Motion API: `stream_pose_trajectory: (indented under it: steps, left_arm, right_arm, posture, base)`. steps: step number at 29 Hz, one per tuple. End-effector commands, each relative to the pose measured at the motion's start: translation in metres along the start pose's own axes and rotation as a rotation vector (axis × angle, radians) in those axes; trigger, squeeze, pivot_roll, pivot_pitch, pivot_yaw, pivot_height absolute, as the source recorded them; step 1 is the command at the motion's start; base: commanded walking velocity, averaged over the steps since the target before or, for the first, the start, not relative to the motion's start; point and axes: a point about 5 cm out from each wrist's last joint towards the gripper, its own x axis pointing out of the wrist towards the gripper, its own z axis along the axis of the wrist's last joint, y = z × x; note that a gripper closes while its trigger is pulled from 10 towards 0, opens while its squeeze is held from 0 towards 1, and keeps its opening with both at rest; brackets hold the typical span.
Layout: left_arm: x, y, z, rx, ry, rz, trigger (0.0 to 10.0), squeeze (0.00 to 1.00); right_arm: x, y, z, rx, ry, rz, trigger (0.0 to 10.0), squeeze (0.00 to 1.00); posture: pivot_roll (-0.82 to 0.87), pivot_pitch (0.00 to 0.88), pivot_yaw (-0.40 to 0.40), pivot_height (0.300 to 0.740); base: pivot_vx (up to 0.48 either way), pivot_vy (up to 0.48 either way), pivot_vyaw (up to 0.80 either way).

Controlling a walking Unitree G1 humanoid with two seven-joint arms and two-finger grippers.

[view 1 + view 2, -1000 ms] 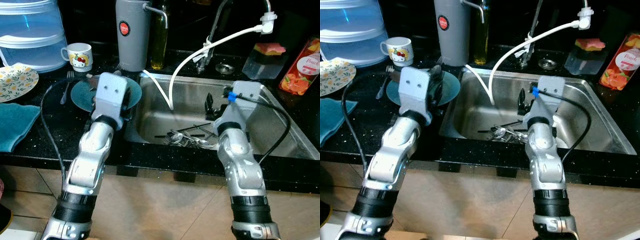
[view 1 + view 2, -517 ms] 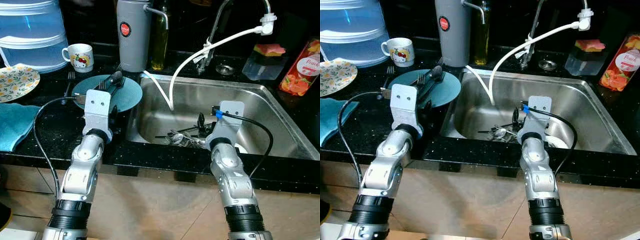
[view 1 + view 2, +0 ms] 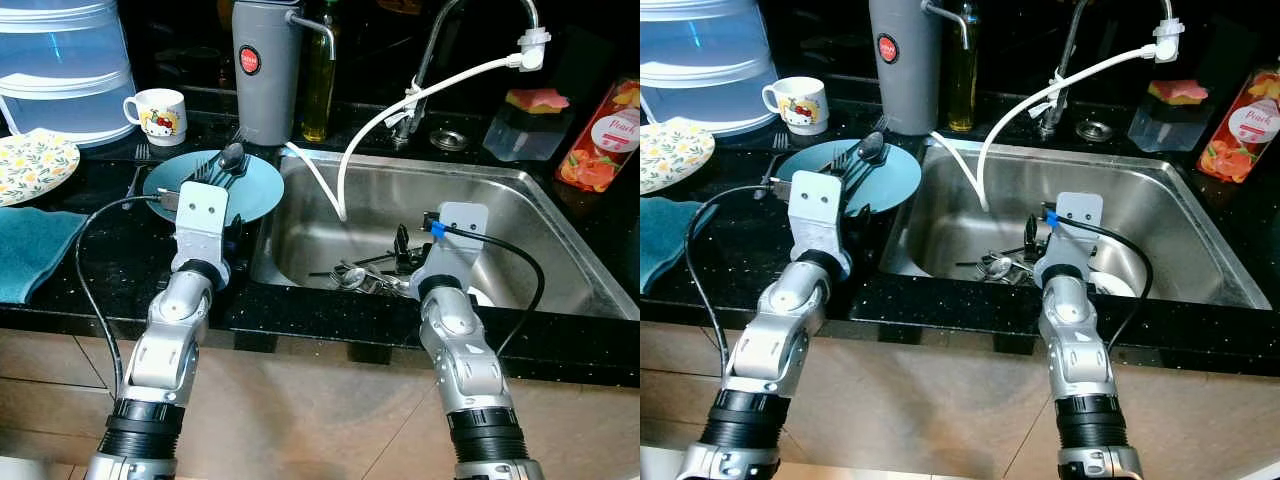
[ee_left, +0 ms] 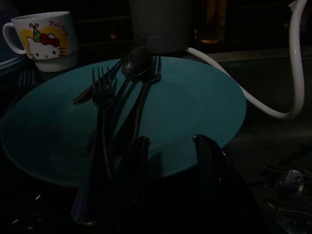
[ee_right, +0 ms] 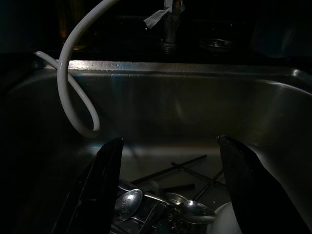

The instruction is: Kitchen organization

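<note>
Left wrist view first: my left gripper point(image 4: 170, 161) hangs with its fingers parted and nothing between them, just short of the near rim of the teal plate point(image 4: 195, 107). Forks point(image 4: 100, 97) and a spoon point(image 4: 136, 61) lie on that plate, handles reaching past its near edge. The plate sits on the black worktop point(image 3: 100, 270), close to the sink's left edge. Beyond it stands the cartoon mug point(image 4: 41, 36) near the worktop's back edge.

My right gripper point(image 5: 168, 185) is spread wide and carries nothing, low over the steel sink point(image 5: 195, 102), above the pile of cutlery point(image 5: 161, 200) on the sink floor. A white plate point(image 3: 1110, 285) lies beside that pile, and the white hose point(image 5: 73, 73) droops into the basin farther back.

I judge the risk lies in the pile: the pieces cross each other, so closing on one could drag a neighbour or let a thin handle slip. On the plate, nudging the overhanging handles could tip cutlery onto the worktop.

Both wrist views are dark; I cannot count the tangled pieces, and my right arm covers part of the white plate.
</note>
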Motion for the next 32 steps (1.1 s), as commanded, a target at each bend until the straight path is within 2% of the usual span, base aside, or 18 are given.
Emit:
stream_pose_trajectory:
  steps: [1, 19, 32]
  left_arm:
    - [-0.0001, -0.0013, -0.0060, -0.006, 0.030, 0.002, 10.0, 0.00]
    - [-0.0005, -0.0107, -0.0014, 0.027, -0.006, -0.013, 10.0, 0.00]
    - [0.0010, -0.0102, 0.0031, 0.029, -0.021, 0.006, 10.0, 0.00]
  right_arm:
    - [-0.0008, -0.0028, -0.0101, 0.002, 0.046, -0.009, 10.0, 0.00]
    - [0.0018, -0.0024, -0.0062, -0.004, 0.033, 0.002, 10.0, 0.00]
    - [0.0045, -0.0021, -0.0024, -0.008, 0.024, 0.011, 10.0, 0.00]
  posture:
    - [0.23, 0.000, -0.034, 0.740]
    - [0.22, 0.000, -0.056, 0.740]
    - [0.22, 0.000, -0.073, 0.740]
  base:
    - [0.000, 0.000, 0.00]
    - [0.000, 0.000, 0.00]
    - [0.000, 0.000, 0.00]
